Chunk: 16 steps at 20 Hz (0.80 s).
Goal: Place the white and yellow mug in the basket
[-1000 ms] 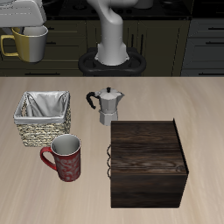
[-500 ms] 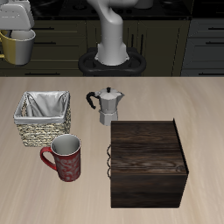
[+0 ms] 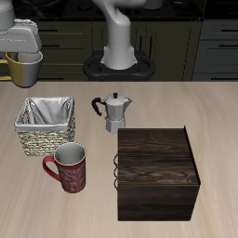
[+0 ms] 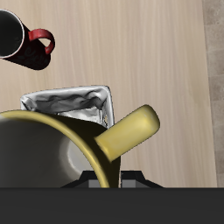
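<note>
My gripper (image 3: 19,46) is shut on the white and yellow mug (image 3: 25,65) and holds it in the air above and behind the basket (image 3: 45,125). The wrist view shows the mug's dark yellow-olive outside (image 4: 44,153) and its yellow handle (image 4: 129,131) close up. Below it lies the basket with its white-grey cloth lining (image 4: 72,103). The basket is square, woven tan and cream, and stands on the table near the side edge.
A dark red patterned mug (image 3: 68,168) stands just in front of the basket; it also shows in the wrist view (image 4: 19,42). A silver moka pot (image 3: 114,112) stands beside the basket. A dark wooden box (image 3: 157,173) sits nearer the front edge.
My gripper has carried the mug downward and slightly sideways, closer to the spot above the basket. Nothing on the table has moved.
</note>
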{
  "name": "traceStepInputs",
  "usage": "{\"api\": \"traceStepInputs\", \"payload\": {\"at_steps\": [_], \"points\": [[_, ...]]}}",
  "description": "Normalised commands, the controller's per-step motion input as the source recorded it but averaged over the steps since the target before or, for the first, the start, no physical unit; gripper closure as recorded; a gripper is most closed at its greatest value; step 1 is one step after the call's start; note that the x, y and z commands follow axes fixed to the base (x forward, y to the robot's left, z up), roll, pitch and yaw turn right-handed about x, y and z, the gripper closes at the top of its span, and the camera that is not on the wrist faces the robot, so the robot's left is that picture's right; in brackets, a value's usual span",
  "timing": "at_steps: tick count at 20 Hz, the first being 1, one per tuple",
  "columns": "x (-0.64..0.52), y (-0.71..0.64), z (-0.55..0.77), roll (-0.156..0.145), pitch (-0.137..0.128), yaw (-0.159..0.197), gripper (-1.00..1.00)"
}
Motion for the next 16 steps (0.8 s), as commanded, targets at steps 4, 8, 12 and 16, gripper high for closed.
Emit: {"api": "traceStepInputs", "payload": {"at_steps": [4, 8, 12, 16], "points": [[0.02, -0.08, -0.31, -0.002, 0.024, -0.038, 1.00], [0.08, 0.03, -0.46, 0.011, 0.062, -0.014, 1.00], [0.14, 0.20, -0.72, 0.035, 0.104, 0.008, 1.00], [0.17, 0.14, -0.73, -0.027, 0.099, 0.052, 1.00]]}}
